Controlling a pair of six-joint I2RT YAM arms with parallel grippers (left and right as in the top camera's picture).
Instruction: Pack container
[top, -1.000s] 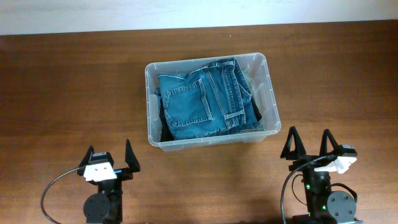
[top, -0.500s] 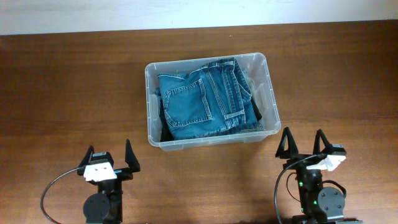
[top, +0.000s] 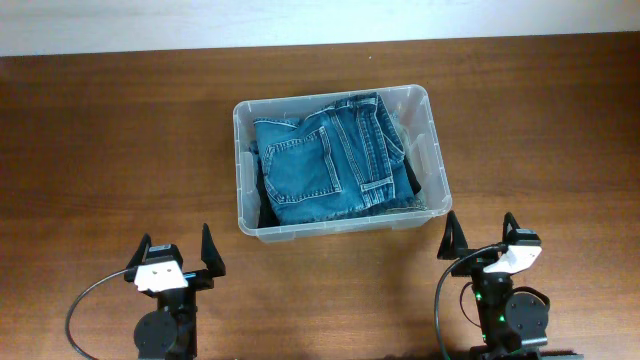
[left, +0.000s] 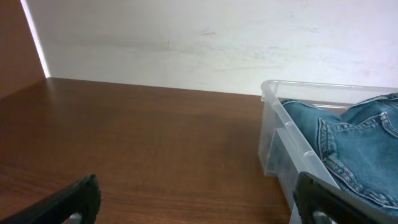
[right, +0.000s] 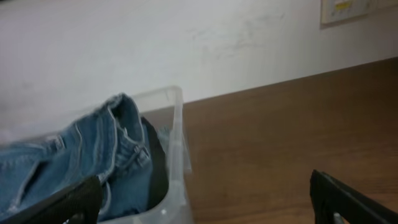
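The container (top: 340, 228), a clear plastic bin, stands on the wooden table a little right of centre. Folded blue jeans (top: 325, 160) fill it, lying over a dark garment (top: 412, 180). My left gripper (top: 177, 240) is open and empty near the front edge, apart from the bin's front left corner. My right gripper (top: 480, 225) is open and empty just outside the front right corner. In the left wrist view the container (left: 273, 134) and jeans (left: 354, 143) lie right of the gripper (left: 196, 205). In the right wrist view the container (right: 177, 124) and jeans (right: 93, 149) sit ahead left of the gripper (right: 205, 199).
A white wall (left: 186, 37) runs along the table's far edge, with a wall plate (right: 348, 9) at the upper right. A black cable (top: 85, 300) loops beside the left arm's base. Bare wood (top: 110, 140) lies left and right of the bin.
My right gripper has shifted left and down, closer to the bin's front right corner. The left arm, bin and jeans have not moved.
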